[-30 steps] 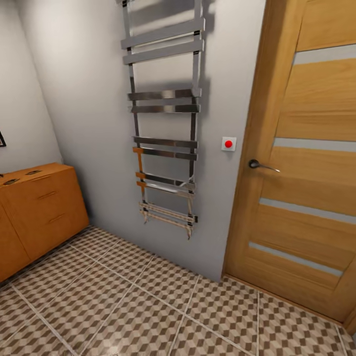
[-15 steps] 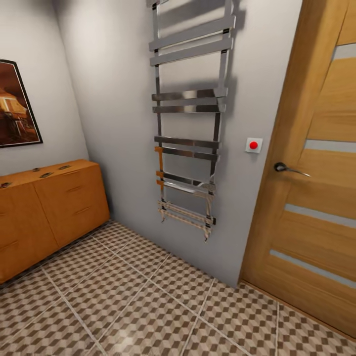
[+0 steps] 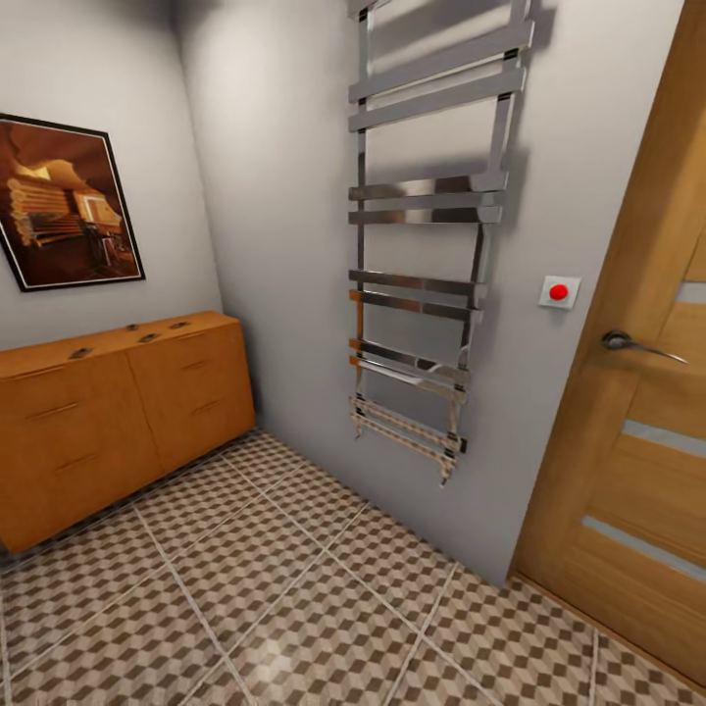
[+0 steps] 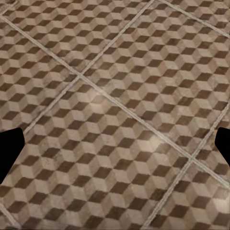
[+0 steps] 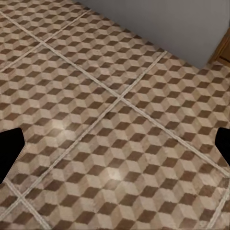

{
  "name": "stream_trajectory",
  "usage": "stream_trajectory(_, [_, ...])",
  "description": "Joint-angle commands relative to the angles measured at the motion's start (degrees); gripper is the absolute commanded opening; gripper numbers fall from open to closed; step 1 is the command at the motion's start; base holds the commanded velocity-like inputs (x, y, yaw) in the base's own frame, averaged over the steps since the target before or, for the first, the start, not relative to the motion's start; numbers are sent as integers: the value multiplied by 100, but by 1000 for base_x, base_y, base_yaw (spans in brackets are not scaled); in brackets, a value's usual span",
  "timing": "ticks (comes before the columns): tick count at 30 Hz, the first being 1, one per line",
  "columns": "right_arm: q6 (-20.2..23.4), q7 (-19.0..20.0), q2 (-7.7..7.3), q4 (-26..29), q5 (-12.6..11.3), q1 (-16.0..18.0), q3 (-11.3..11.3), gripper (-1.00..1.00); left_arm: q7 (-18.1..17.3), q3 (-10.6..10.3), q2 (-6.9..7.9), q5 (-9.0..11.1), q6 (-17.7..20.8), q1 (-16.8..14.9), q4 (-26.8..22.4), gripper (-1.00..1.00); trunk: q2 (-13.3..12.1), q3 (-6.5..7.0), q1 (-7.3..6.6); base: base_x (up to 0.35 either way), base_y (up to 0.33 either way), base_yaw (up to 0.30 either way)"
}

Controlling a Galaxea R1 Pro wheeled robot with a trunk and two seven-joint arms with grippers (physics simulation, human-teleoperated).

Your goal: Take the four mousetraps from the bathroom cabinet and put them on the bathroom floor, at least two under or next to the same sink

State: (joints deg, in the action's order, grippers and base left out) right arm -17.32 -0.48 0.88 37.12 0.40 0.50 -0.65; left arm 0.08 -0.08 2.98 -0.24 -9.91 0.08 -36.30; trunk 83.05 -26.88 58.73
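The orange-brown cabinet [image 3: 118, 412] stands against the left wall in the head view. On its top lie several small dark flat things, apparently the mousetraps [image 3: 149, 337], too small to make out. The cube-patterned bathroom floor [image 3: 294, 588] spreads in front of it. The sink is out of view. My left gripper [image 4: 115, 148] hangs open over bare tiles, its dark fingertips [image 4: 9, 148] far apart. My right gripper [image 5: 115, 148] is also open above the floor near the grey wall, with nothing between its fingertips [image 5: 223, 143].
A chrome towel radiator [image 3: 422, 245] hangs on the far wall. To its right are a red push button [image 3: 559, 291] and a wooden door [image 3: 637, 441] with a metal handle [image 3: 628, 341]. A framed picture [image 3: 69, 201] hangs above the cabinet.
The head camera has swung left, so the whole scene shifted right. More of the cabinet and the framed picture have come into view, and less of the door shows.
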Motion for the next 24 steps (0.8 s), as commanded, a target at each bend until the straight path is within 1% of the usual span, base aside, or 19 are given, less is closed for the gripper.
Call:
stream_trajectory(1, [-17,-5,0,-3,4,3,-5,100,1,-1,1,-3,-11,1,-5,100,3,-5,0,0,0,257])
stream_trajectory(24, [-17,-7,0,-3,4,3,-5,100,1,-1,1,-3,-11,1,-2,100,3,-5,0,0,0,257])
